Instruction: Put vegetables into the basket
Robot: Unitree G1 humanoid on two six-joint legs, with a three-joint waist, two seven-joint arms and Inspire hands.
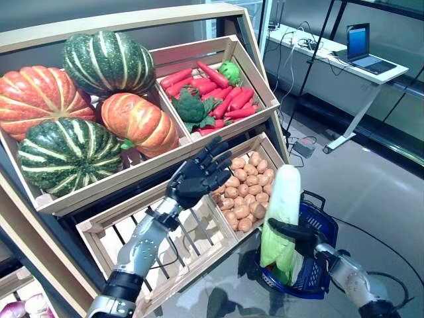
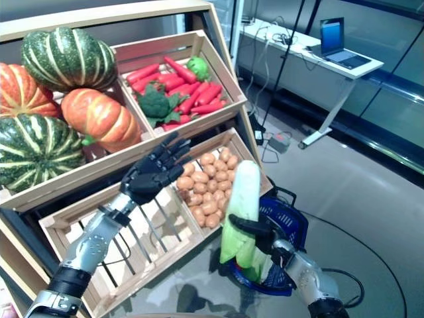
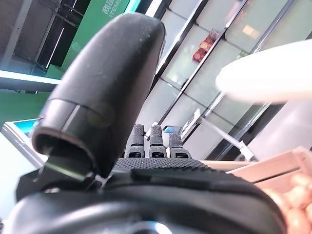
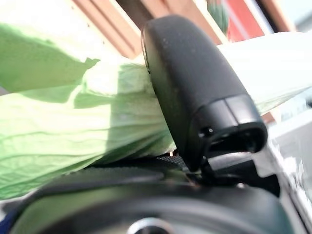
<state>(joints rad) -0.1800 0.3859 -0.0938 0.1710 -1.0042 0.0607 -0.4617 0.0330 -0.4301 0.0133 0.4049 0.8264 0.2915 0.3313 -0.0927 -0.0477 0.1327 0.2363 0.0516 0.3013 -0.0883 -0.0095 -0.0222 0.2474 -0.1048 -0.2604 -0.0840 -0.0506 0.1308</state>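
Note:
My right hand (image 1: 299, 232) is shut on a long cabbage (image 1: 282, 215) with a white stalk and green leaves. It holds the cabbage upright, its leafy end down above the blue basket (image 1: 322, 228) on the floor. In the right wrist view the thumb (image 4: 195, 87) presses against the green leaves (image 4: 73, 126). My left hand (image 1: 199, 175) hangs open, fingers spread, above the front of the lower shelf, beside the potato crate (image 1: 244, 192). It holds nothing.
A wooden stand holds pumpkins (image 1: 73, 112) in the upper left crate, with carrots, broccoli and a green pepper (image 1: 212, 93) beside them. A lower slatted crate (image 1: 165, 245) lies under my left arm. A desk with a laptop (image 1: 361, 43) stands behind.

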